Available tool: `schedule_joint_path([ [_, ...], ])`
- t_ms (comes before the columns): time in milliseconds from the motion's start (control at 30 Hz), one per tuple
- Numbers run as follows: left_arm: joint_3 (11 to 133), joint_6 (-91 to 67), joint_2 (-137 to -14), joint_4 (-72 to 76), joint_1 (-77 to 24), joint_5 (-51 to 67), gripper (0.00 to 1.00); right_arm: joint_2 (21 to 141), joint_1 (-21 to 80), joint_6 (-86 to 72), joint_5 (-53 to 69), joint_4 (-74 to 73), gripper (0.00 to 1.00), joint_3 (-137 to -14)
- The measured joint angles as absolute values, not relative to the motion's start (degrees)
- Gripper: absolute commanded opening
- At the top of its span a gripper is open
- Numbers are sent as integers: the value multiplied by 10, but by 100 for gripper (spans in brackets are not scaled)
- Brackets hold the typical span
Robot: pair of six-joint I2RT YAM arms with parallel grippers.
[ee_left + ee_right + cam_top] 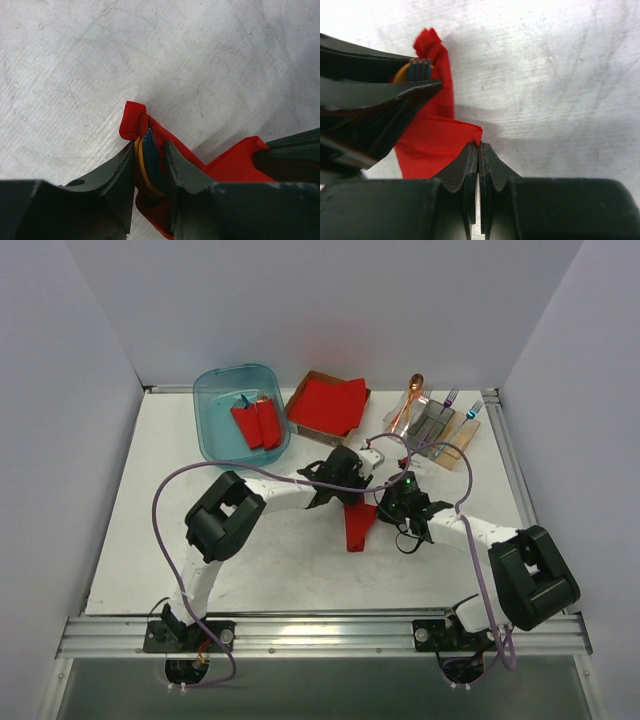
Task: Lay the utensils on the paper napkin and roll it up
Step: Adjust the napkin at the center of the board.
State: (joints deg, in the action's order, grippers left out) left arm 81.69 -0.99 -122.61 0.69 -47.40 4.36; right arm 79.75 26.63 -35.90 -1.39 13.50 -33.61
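The red paper napkin (358, 525) is wrapped partly around utensils and held above the table at mid-table. My left gripper (150, 150) is shut on the wrapped end, with an orange-yellow spoon and a blue fork (150, 157) clamped between its fingers inside the napkin (235, 162). My right gripper (479, 144) is shut on a loose corner of the napkin (435, 142), just right of the left gripper's fingers (380, 100). The utensil tips (417, 70) show beyond them. In the top view the left gripper (345, 475) and right gripper (398, 498) sit close together.
A blue bin (215, 390) at the back left holds red rolled bundles (257, 422). A cardboard box with a red stack (327, 403) stands behind the grippers. A rack (435, 430) at the back right holds an orange spoon (412, 395), a purple fork (450, 398) and a blue fork (472, 410).
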Motion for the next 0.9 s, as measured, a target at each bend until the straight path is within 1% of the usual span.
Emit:
schedule_joint_path([
  [133,817,-6,-1226,8,-474,44,35,831,262,-368,-10,149,0,-336],
  [267,816,1,-1226,9,-475,45,40,851,262,-377,-10,166,0,-335],
  [367,814,5,-1226,11,-475,44,43,853,261,-379,-10,175,0,-332],
  [567,814,5,-1226,10,-474,44,45,853,258,-379,-11,180,0,-331],
  [900,835,5,-1226,-11,-470,37,50,853,264,-381,-26,196,0,-323],
])
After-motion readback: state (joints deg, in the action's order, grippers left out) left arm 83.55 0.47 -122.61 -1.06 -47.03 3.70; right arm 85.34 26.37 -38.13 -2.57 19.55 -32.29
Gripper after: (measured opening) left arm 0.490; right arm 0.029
